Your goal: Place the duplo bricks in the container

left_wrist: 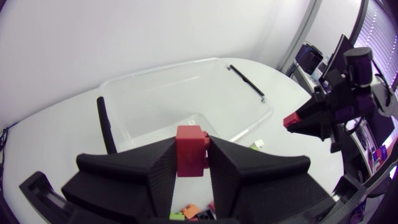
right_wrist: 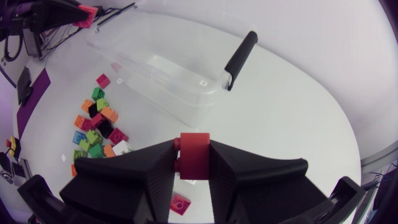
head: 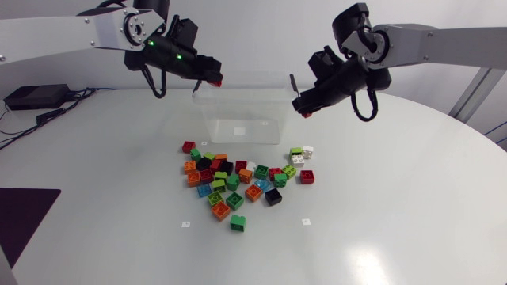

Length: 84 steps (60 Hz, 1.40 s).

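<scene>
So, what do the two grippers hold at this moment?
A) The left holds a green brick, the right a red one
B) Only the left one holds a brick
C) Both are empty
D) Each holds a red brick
D: the left gripper is shut on a red brick, and the right gripper is shut on a second red brick.

We see a clear, glossy plastic container (head: 242,111), shiny hard-plastic bricks (head: 234,200), a smooth white table (head: 380,214) with a soft sheen, and matt black fingers on our left gripper (left_wrist: 193,149).
</scene>
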Each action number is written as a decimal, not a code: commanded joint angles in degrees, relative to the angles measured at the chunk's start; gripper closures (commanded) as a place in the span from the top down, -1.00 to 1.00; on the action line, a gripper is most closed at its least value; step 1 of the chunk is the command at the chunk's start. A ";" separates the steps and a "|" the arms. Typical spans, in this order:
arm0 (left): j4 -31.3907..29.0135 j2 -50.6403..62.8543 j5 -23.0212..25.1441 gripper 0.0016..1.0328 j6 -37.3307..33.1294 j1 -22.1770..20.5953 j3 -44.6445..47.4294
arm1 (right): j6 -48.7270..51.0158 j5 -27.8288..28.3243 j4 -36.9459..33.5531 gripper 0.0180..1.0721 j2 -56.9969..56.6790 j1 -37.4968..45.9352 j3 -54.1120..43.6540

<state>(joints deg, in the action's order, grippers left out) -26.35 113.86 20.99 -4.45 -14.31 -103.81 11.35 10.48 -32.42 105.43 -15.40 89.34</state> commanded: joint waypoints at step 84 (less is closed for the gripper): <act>-3.36 -19.64 1.51 0.92 -19.11 13.51 23.39 | -7.05 -0.46 -3.52 -0.69 25.53 -4.20 35.99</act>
<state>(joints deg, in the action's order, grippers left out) -29.71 97.30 21.23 -20.14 -2.09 -83.44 5.54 10.28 -35.79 127.96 -20.43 121.99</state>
